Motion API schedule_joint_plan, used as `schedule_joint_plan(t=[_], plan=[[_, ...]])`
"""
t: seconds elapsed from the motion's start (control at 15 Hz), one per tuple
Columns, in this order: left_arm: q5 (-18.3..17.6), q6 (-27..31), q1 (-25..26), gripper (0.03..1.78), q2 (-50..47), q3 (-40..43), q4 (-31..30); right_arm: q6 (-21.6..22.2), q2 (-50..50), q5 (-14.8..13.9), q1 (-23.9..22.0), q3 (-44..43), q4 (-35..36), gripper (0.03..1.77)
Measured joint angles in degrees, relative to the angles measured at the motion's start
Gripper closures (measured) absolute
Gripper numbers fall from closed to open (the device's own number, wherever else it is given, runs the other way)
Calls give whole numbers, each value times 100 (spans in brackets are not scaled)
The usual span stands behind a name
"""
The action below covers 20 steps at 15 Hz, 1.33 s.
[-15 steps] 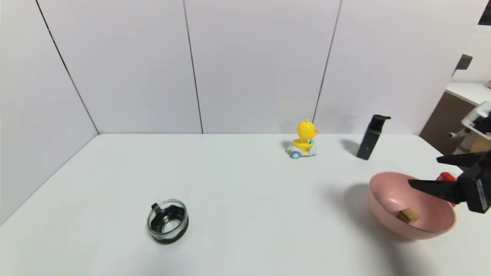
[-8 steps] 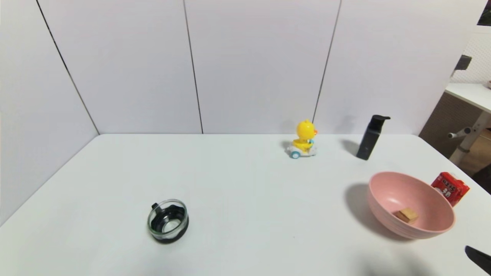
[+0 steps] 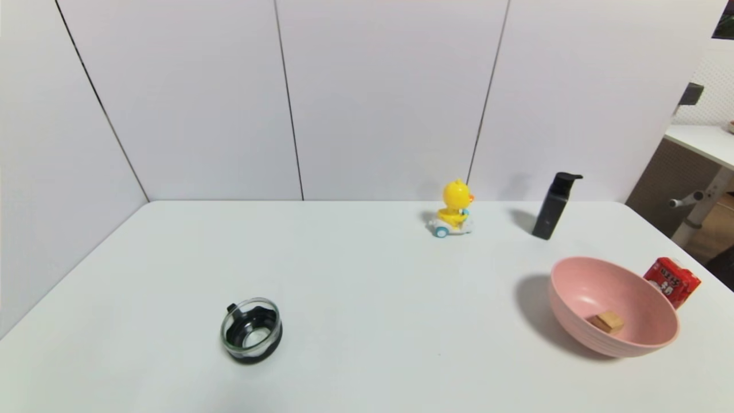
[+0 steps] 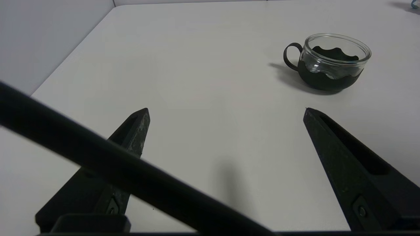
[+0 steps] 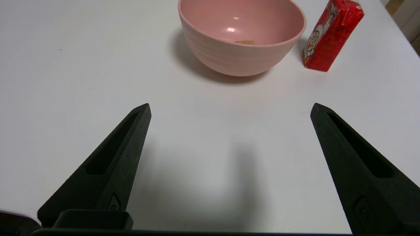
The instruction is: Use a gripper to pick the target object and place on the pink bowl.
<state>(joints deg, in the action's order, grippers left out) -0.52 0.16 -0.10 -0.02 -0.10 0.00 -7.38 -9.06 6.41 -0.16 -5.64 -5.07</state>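
Note:
The small tan wooden cube (image 3: 609,322) lies inside the pink bowl (image 3: 579,321) at the table's right; only its top edge (image 5: 245,42) shows over the bowl's wall (image 5: 229,59) in the right wrist view. My right gripper (image 5: 229,108) is open and holds nothing, low over bare table on the near side of the bowl and well apart from it. My left gripper (image 4: 226,109) is open too, over bare table at the near left. Neither gripper shows in the head view.
A red snack carton (image 3: 672,281) stands just right of the bowl. A yellow duck toy (image 3: 455,209) and a black bottle (image 3: 554,205) are at the back. A glass-and-black cup (image 3: 251,331) (image 4: 331,62) sits front left, beyond the left gripper. A black cable crosses the left wrist view.
The right gripper, which was open above the bowl's right rim, pulled back towards the near edge and dropped out of the head view. The cube stays in the bowl.

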Motion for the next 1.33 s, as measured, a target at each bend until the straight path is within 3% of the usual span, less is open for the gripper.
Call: schedule_joint_plan(t=[0.2,0.53,1.33], plan=[[0,2,0,12,0,0,0,21,639,-99,18,282,389,11],[1,0,-1,12,0,0,0,265,898,-540,23,549,664,11],[1,0,0,12,0,0,0,580,917,-571,29,564,696,10]])
